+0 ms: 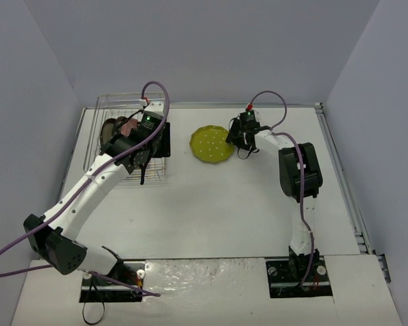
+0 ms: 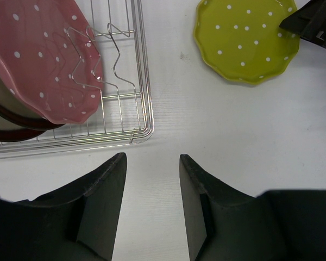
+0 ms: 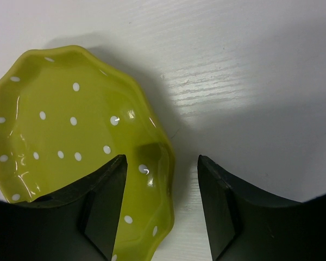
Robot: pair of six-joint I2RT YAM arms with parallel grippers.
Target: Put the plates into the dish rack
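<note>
Though the overhead view hides both grips, wrist views show the left hand released beside the rack. Likewise the right hand is released, straddling the rim of the green plate.

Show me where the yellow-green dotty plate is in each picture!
Top view: the plate lies mid-table, right of the rack.
Left wrist view: top right corner.
Right wrist view: left half, close up.
Shared landmark: the right gripper, black, at the plate's edge in all three.
</note>
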